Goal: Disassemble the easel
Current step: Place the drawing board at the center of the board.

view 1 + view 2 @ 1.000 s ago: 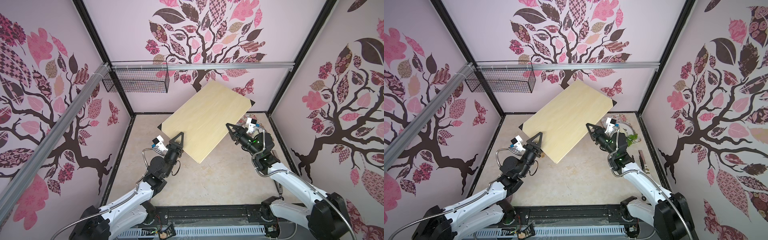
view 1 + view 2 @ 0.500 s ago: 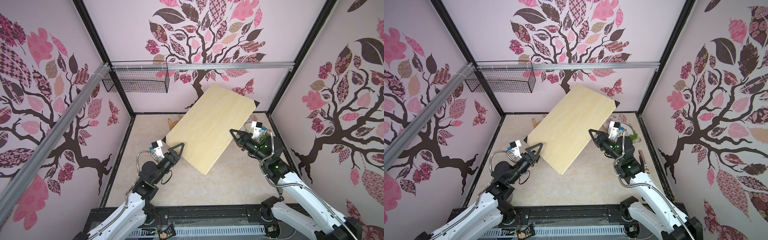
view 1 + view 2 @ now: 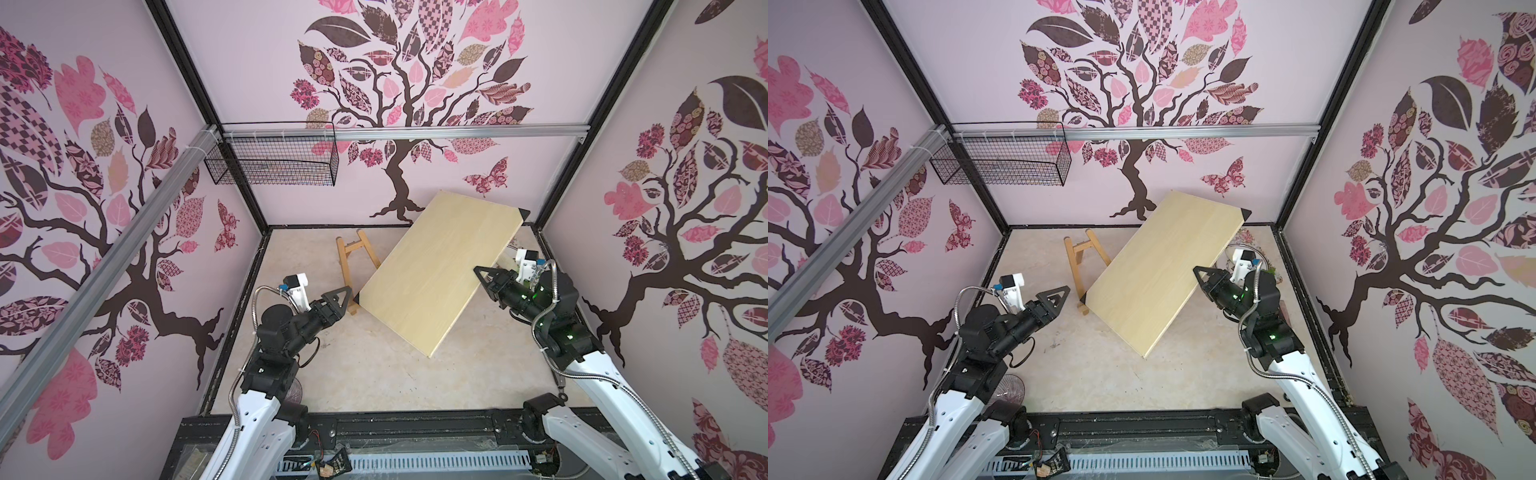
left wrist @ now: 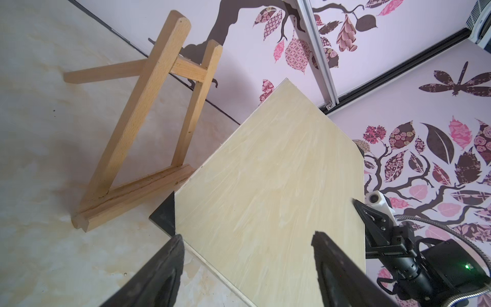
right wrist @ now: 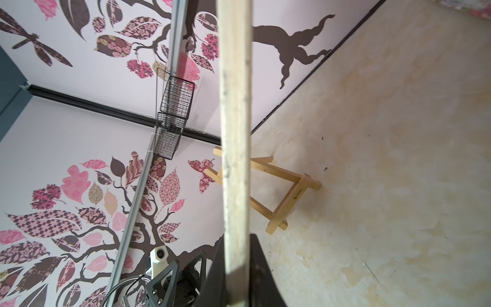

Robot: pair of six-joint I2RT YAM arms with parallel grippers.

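easel (image 3: 352,266) seen standing upright on tabletop (image 3: 332,365) near back wall (image 3: 291,208), partly hidden behind board (image 3: 436,278). board held tilted above tabletop, edge pinched between jaws of right gripper (image 3: 482,275). left gripper (image 3: 341,296) seen with jaws spread, just beside black corner (image 3: 355,300) of board.

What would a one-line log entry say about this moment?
left gripper: open, not gripping board | right gripper: shut on board edge, board tilted above table | easel: standing on table, no gripper on it
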